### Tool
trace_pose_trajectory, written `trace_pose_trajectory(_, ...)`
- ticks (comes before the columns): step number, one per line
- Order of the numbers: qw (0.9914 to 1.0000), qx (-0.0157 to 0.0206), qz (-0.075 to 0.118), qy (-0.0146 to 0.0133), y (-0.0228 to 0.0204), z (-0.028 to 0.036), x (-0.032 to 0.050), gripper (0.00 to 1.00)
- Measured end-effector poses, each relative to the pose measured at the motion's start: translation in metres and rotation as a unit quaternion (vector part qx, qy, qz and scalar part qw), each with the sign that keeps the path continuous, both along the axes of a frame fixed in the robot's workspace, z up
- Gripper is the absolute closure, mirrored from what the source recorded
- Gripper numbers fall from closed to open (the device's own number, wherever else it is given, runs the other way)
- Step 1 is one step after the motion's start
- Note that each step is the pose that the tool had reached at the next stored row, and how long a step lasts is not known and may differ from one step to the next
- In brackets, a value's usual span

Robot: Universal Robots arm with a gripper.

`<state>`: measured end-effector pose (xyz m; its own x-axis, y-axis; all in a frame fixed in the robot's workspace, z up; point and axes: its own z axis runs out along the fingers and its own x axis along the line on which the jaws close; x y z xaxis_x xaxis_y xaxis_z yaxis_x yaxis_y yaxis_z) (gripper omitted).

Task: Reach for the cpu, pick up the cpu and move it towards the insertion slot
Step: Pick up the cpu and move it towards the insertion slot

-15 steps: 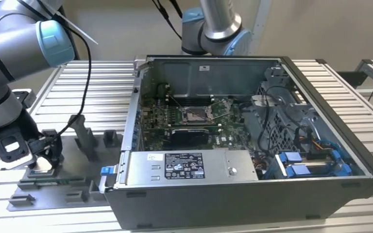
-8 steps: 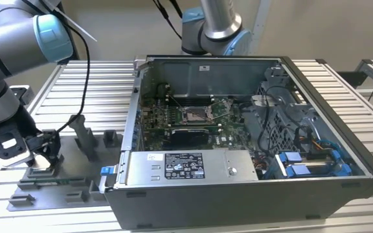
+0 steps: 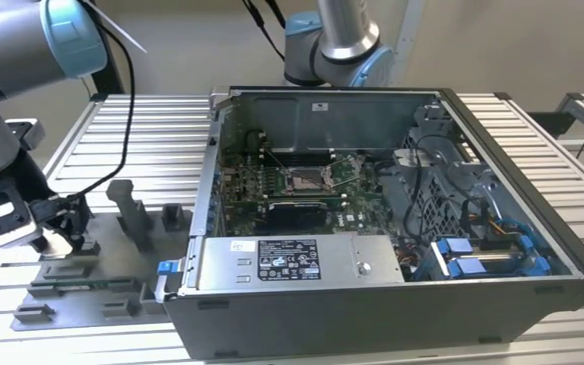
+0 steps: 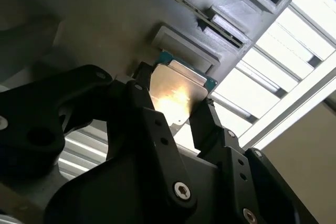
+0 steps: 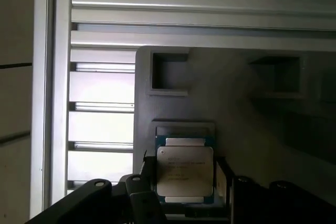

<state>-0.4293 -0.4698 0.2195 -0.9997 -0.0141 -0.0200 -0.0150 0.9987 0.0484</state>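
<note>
The fingers (image 4: 209, 127) sit narrow against 2 opposite edges of the cpu (image 5: 185, 174), held above its nest on the grey fixture tray (image 3: 74, 303) on the counter (image 3: 130, 129). Picking up wants a square grip and a level lift clear of the nest. The insertion slot (image 3: 303, 180) lies well apart inside the computer case (image 3: 373, 319).

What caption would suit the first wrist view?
Black claw flanking a small square silver-topped chip held above its grey plastic tray.
</note>
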Motion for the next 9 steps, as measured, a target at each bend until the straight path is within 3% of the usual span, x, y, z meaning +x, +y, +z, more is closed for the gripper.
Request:
trace_pose_trajectory(3, 1.0, -0.001, 0.002, -0.0014, 0.0, 0.0012, -0.0001, 1.0)
trace_pose_trajectory(6, 0.99999, -0.0041, 0.002, -0.0025, 0.0008, 0.0024, -0.0007, 1.0)
trace_pose_trajectory(9, 0.99998, -0.0041, 0.004, -0.0025, 0.0008, 0.0124, -0.0007, 1.0)
